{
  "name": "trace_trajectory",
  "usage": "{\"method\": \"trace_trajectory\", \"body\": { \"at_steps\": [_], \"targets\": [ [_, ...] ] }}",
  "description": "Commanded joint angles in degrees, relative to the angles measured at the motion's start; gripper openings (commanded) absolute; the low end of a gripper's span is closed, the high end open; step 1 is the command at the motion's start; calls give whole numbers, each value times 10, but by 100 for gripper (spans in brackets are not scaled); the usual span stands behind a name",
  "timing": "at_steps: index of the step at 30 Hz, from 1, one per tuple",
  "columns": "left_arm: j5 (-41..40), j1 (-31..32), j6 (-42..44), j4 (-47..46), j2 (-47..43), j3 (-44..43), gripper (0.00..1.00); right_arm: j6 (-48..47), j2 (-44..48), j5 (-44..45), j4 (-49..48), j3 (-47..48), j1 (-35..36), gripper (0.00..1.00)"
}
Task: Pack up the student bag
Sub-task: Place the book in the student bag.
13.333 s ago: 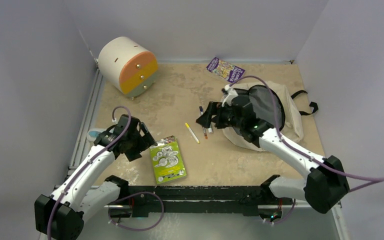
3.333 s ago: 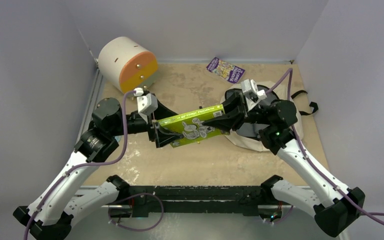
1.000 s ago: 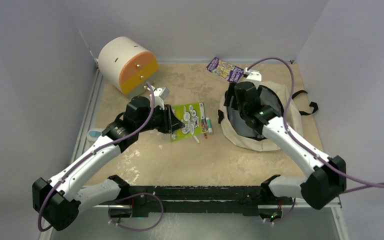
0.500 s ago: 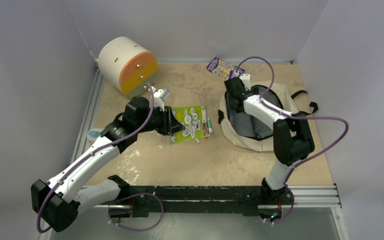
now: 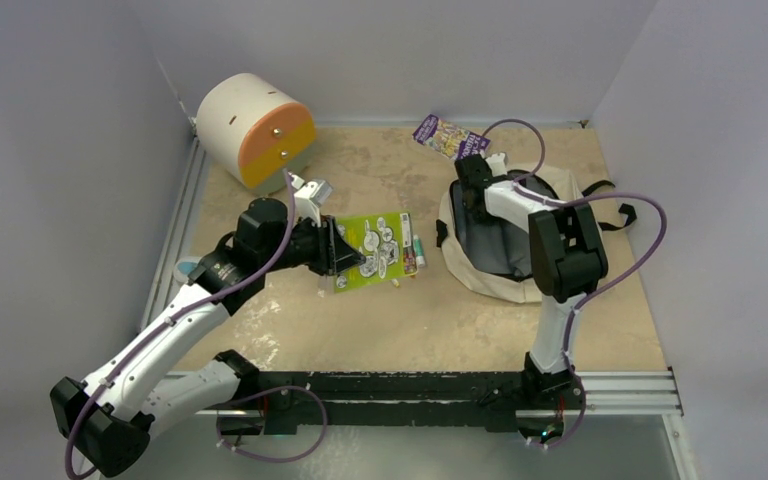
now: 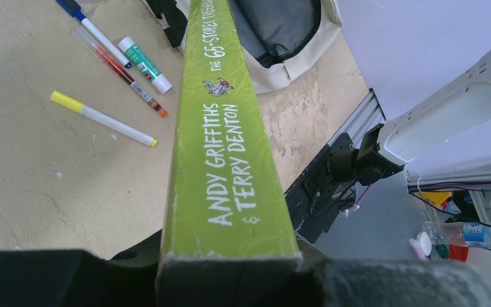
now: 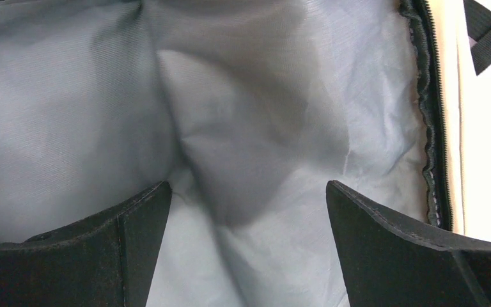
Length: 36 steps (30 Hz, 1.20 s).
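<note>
Where the surface [image 5: 410, 330] lies farther below, L end effector [image 5: 335, 250]: narrowed, clamped on green book [image 6: 227, 147], spine up.
Pens [image 6: 102, 118]: loose on surface beside book.
Student bag [image 5: 505, 285]: right-centre, lying open, grey lining showing.
R end effector [image 7: 246, 217]: jaws wide, nothing held, inside bag mouth.
Drawer unit [image 5: 255, 130]: far-left corner.
Purple booklet [image 5: 450, 137]: far edge, behind bag.

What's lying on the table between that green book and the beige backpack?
Pens and a glue stick lie between the green book and backpack, seen in the top view.
</note>
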<state>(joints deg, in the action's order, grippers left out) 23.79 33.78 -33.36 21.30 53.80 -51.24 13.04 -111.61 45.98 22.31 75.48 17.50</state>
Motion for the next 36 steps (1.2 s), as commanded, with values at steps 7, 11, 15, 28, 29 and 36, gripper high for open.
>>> {"method": "trace_trajectory", "body": {
  "at_steps": [7,11,15,28,29,36],
  "targets": [
    [13,0,5,-45,-20,-18,0,-31,-24,78,-7,26,-45,90],
    [14,0,3,-49,-18,-17,0,-33,-29,67,-10,27,-49,82],
    [16,0,-1,-55,-14,-16,0,-26,-21,47,-10,28,-48,59],
    [28,0,-67,-159,52,-39,0,-15,65,-81,4,35,-48,0],
    [27,0,-75,-169,60,-40,0,-12,71,-98,5,36,-48,0],
    [16,-1,-122,-241,132,-70,0,6,111,-186,10,60,-48,0]
  ]
}}
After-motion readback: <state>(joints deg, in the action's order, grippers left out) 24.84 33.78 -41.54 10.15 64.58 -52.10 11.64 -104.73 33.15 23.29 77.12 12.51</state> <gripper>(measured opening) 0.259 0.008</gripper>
